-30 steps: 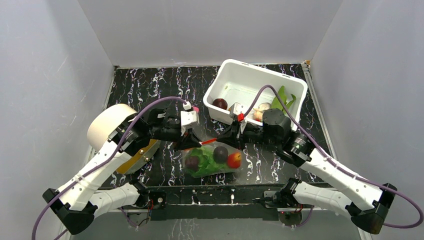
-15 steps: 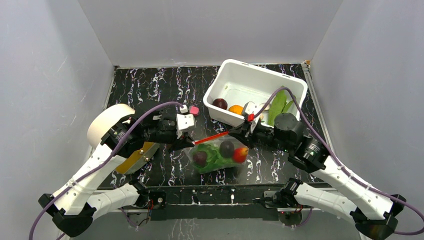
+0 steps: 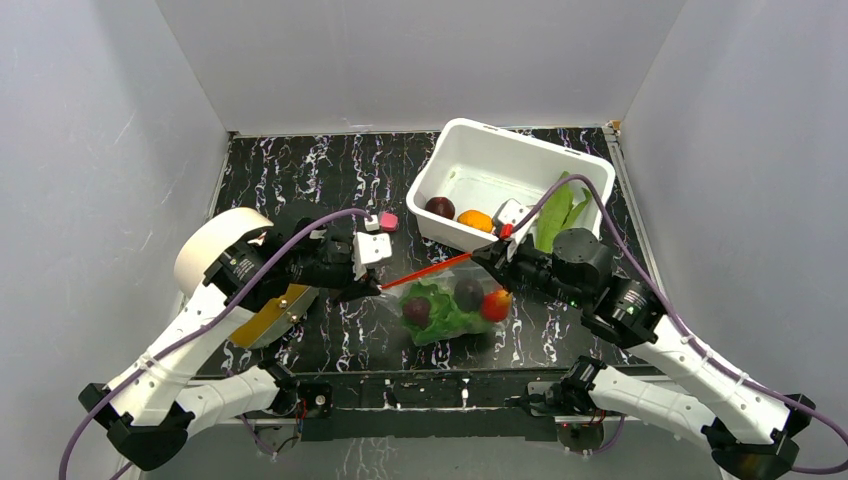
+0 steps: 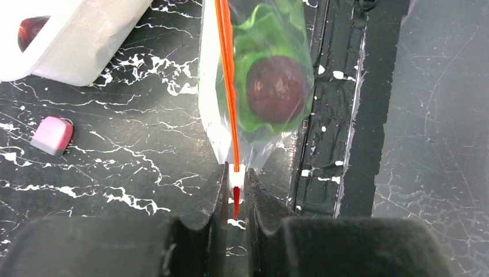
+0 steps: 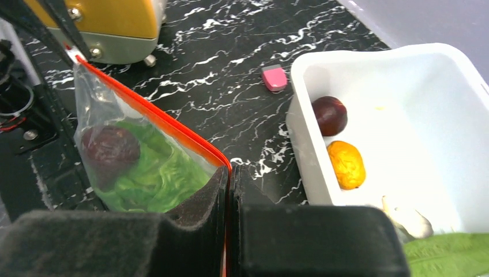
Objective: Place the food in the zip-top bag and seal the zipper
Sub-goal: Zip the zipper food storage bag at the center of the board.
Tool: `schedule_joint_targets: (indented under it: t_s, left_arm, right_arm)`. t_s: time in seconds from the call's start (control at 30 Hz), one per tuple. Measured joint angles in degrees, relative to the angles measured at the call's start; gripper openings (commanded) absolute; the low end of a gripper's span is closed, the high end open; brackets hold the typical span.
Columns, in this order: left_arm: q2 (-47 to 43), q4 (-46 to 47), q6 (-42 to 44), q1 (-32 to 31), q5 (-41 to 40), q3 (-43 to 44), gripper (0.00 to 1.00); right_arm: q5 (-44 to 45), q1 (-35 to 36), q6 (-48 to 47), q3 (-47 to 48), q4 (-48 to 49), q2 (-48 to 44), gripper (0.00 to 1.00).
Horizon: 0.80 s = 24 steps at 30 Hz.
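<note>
The clear zip-top bag hangs between my two grippers above the table, with the cabbage, dark purple rounds and a red tomato inside. Its orange-red zipper is stretched taut. My left gripper is shut on the zipper's white slider at the left end. My right gripper is shut on the zipper's right end. A purple round, an orange piece, a mushroom and green pods lie in the white tub.
A small pink block lies on the black marbled table left of the tub. A gold-coloured scale or plate sits under my left arm. A white roll is at the left. Grey walls enclose the table.
My right gripper and the bag have shifted right. My right gripper pulled away to the right, so the zipper strip between the grippers is now longer and tauter.
</note>
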Motion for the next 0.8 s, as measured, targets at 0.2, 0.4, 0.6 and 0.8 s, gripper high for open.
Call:
schedule_joint_targets:
  t_s: [0.2, 0.4, 0.6, 0.8]
  left_arm:
    - [-0.09, -0.11, 1.11, -0.02, -1.64, 0.26, 0.00]
    - [-0.74, 0.09, 1.42, -0.04, -4.55, 0.35, 0.00]
    - [-1.49, -0.55, 1.53, -0.09, -6.51, 1.33, 0.00]
    - [-3.08, -0.57, 0.44, -0.17, -8.02, 1.42, 0.00]
  right_arm:
    - [4.70, 0.07, 0.17, 0.00, 0.07, -2.21, 0.00]
    - [5.09, 0.31, 1.42, -0.02, 0.11, -2.36, 0.00]
    - [4.94, 0.39, 2.84, -0.11, 0.13, -2.62, 0.00]
    - [3.58, 0.39, 5.60, -1.36, 0.31, -4.28, 0.00]
